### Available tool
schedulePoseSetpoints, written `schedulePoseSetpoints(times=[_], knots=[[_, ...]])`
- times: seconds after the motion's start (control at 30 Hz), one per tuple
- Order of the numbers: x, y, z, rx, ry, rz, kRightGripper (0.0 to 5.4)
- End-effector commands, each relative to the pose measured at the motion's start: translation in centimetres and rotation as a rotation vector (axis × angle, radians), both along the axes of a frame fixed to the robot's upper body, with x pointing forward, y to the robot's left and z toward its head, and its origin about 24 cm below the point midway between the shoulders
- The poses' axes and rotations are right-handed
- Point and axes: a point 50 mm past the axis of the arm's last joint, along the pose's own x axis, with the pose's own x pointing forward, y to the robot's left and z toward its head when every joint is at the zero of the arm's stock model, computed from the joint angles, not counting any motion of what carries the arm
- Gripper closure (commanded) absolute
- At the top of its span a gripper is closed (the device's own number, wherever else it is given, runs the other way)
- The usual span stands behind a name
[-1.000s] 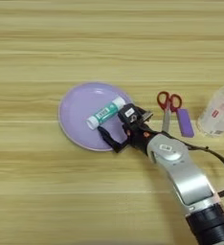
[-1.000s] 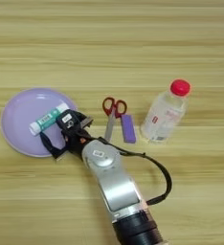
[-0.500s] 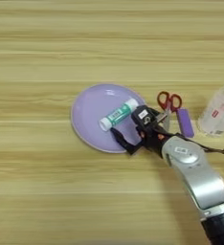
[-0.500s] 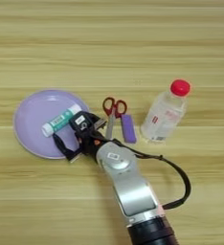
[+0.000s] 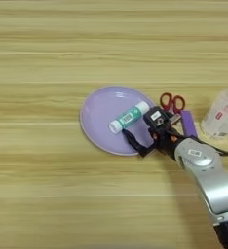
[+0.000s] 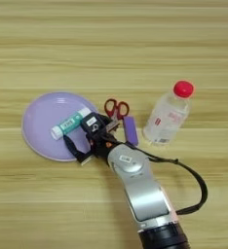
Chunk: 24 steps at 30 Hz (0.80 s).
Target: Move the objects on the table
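- Table (image 5: 47, 58): light wood, plank grain running left to right, fills both views.
- Plate (image 6: 40, 119): round, lilac, lying flat on the table left of centre.
- Glue stick (image 6: 69, 123): white and teal, lying on its side on the plate, tilted, white end up-right, near the plate's right part.
- Scissors (image 6: 116, 108): red handles visible just right of the plate; blades run down-left and are mostly hidden behind the gripper.
- Block (image 6: 130, 130): small, purple, lying flat just right of the scissors, between them and the bottle.
- Bottle (image 6: 167, 116): clear plastic, red cap, leaning with the cap up-right; close beside the block, contact cannot be told. Cut by the right edge in the left eye view.
- Right gripper (image 5: 144, 135): comes in from the lower right on a silver forearm; sits over the plate's right rim, just right of the glue stick.
- Fingers (image 6: 73, 146): one black finger reaches up-left over the plate's lower right edge. The fingers are wide open; whether they have hold of anything cannot be told.
- A black cable loops from the forearm on its right side.
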Motion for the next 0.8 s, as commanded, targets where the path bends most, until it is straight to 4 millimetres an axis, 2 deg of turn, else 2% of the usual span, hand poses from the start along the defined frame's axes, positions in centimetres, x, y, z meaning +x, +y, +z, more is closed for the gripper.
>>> schedulePoseSetpoints(times=[0.03,0.6,0.8], knots=[[0.6,0.6,2.2,-0.004,-0.097,0.019,0.02],[1.6,1.6,3.6,0.04,-0.133,0.03,0.02],[2.6,1.9,3.4,0.163,-0.05,0.004,0.02]])
